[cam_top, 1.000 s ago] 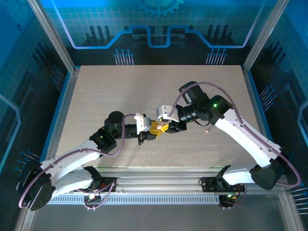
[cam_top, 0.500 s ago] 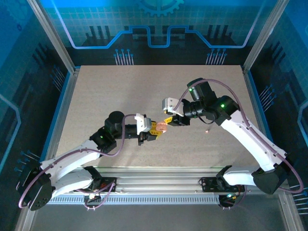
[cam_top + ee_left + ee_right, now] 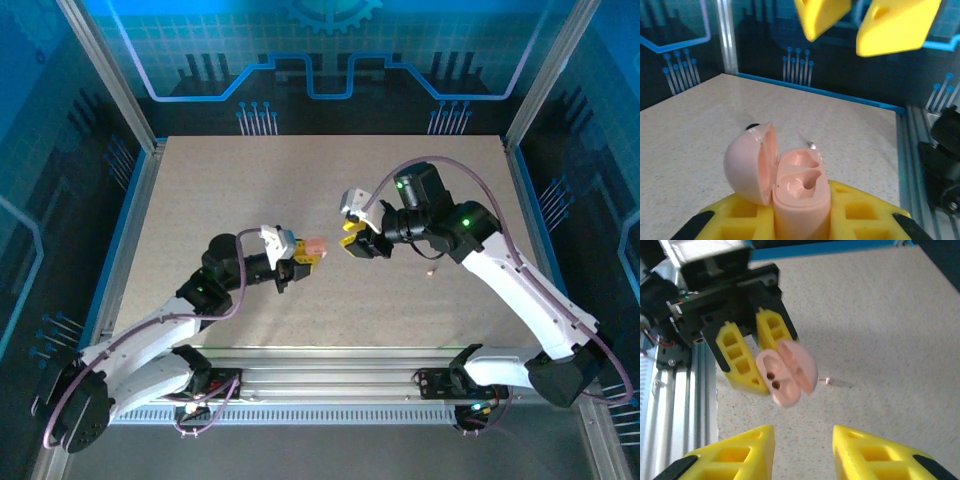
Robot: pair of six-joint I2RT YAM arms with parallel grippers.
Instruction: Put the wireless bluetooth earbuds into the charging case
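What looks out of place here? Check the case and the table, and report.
The charging case, clamped in the left end effector, is open with both wells empty. A tiny pink piece, perhaps an earbud, lies loose on the table, apart from the case. The right end effector is open and holds nothing.

Pale pink charging case point(image 3: 799, 200); yellow gripper fingers point(image 3: 735, 455); speckled beige table point(image 3: 200, 200); white arms point(image 3: 520, 290) with black joints point(image 3: 225, 262); blue circuit-patterned walls point(image 3: 320, 60).
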